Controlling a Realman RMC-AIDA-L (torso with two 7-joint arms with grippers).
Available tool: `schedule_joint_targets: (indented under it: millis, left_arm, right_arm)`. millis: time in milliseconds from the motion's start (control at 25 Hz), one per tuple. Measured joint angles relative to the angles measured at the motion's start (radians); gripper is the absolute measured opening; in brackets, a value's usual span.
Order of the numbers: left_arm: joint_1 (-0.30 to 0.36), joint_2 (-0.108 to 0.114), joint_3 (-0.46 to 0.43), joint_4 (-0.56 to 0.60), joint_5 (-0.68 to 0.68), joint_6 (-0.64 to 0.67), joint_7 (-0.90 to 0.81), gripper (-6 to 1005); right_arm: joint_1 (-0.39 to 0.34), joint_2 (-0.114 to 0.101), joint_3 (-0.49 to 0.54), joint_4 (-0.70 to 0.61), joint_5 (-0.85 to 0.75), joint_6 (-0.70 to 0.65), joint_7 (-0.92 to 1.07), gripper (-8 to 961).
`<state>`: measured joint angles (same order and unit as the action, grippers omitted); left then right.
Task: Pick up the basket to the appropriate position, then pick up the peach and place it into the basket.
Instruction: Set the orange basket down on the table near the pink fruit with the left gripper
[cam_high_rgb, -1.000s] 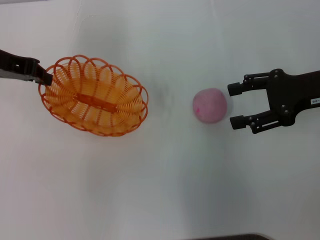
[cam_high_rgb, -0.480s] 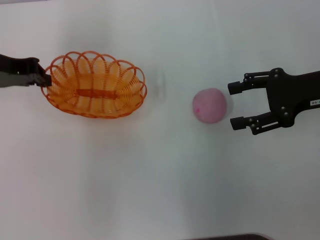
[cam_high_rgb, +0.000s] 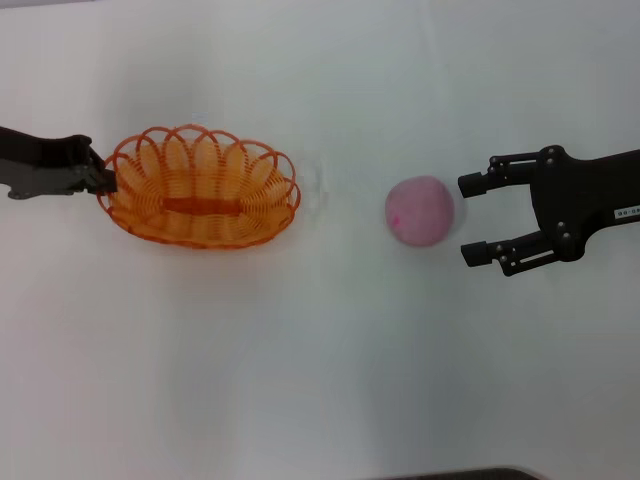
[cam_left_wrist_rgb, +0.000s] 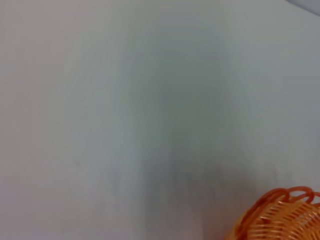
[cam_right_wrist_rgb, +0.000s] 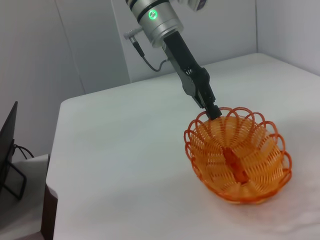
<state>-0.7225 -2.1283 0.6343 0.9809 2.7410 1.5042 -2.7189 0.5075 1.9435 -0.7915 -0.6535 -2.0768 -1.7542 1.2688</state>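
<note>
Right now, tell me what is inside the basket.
The basket holds no fruit; only its own orange ribs and centre strip show. The peach lies outside on the table, before the open right gripper. The left gripper holds the basket's rim.

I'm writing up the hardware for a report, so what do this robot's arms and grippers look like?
The right gripper is matte black, with two jointed linkage fingers showing screws, and a small white label on its body. The left gripper is also black and slender. In the right wrist view the left arm's wrist section is a silver cylinder with a glowing green light, a black cable looping beside it.
</note>
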Motion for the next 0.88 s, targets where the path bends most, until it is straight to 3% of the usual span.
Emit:
schedule_joint_targets:
  millis: [360,600,840,880]
  left_arm:
    - [0.010,0.000,-0.001,0.008,-0.005,-0.016,0.011,132]
    - [0.049,0.020,-0.001,0.029,-0.067,-0.018,0.069,370]
    - [0.144,0.027,-0.002,0.121,-0.279,-0.009,0.214,549]
    - [0.191,0.033,-0.002,0.136,-0.403,-0.001,0.319,549]
  right_arm:
    - [0.004,0.000,0.000,0.001,0.002,-0.004,0.004,883]
    - [0.005,0.000,0.007,0.002,0.006,-0.007,0.020,883]
    - [0.006,0.000,0.049,0.002,0.007,-0.008,0.044,882]
    - [0.007,0.002,0.058,0.002,0.007,-0.008,0.051,882]
